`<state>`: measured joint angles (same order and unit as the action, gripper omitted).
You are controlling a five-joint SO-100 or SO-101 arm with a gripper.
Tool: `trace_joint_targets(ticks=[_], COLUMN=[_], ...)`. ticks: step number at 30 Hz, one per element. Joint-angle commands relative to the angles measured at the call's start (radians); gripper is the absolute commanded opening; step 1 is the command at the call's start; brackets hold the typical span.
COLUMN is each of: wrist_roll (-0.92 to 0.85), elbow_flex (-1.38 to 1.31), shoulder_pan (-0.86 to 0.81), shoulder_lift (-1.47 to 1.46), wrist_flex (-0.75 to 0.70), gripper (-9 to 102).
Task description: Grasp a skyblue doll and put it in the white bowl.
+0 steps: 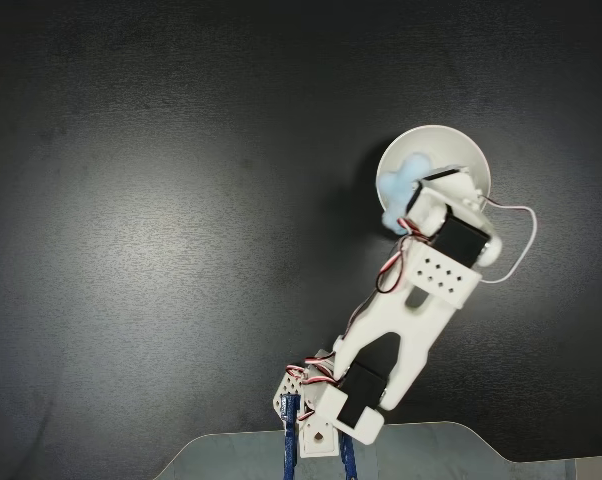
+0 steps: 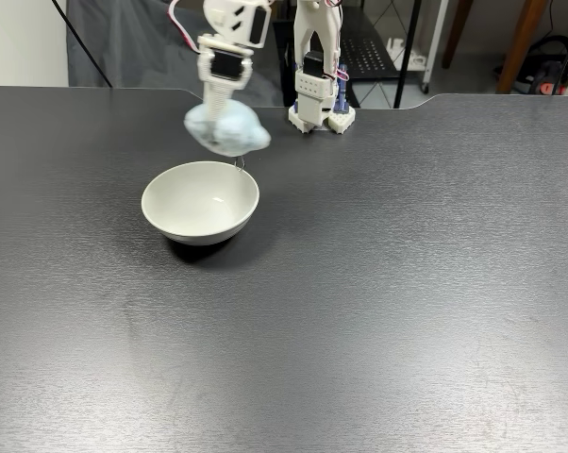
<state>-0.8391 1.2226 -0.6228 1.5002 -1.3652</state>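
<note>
The skyblue doll (image 2: 227,129) is a small fluffy pale blue plush, hanging in the air in my gripper (image 2: 220,111), which is shut on it. It hangs just above the far rim of the white bowl (image 2: 200,203) in a fixed view. In the fixed view from above, the doll (image 1: 399,188) overlaps the bowl's (image 1: 451,147) left and lower inside, with my gripper (image 1: 406,205) over the bowl's lower edge. The bowl holds nothing inside.
The black tabletop (image 2: 378,283) spreads wide around the bowl. The arm's white base (image 2: 319,104) stands at the table's far edge, with chair legs and cables behind it.
</note>
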Motion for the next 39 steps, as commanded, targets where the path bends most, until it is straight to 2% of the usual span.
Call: trace_joint_targets(ticks=[1,15,22,31,35,39], wrist_roll=[0.008,0.008,0.009,0.009,0.008,0.006], elbow_flex=[-0.067,-0.066,-0.063,0.006,0.006,0.006], shoulder_pan=[-0.035,-0.048,-0.043,-0.052,-0.046,-0.043], shoulder_lift=[0.015,-0.041,-0.043,-0.046,-0.046,-0.048], wrist_flex=[0.069,0.075,0.172,0.178,0.176,0.166], gripper=[-1,-1,-1,0,6,21])
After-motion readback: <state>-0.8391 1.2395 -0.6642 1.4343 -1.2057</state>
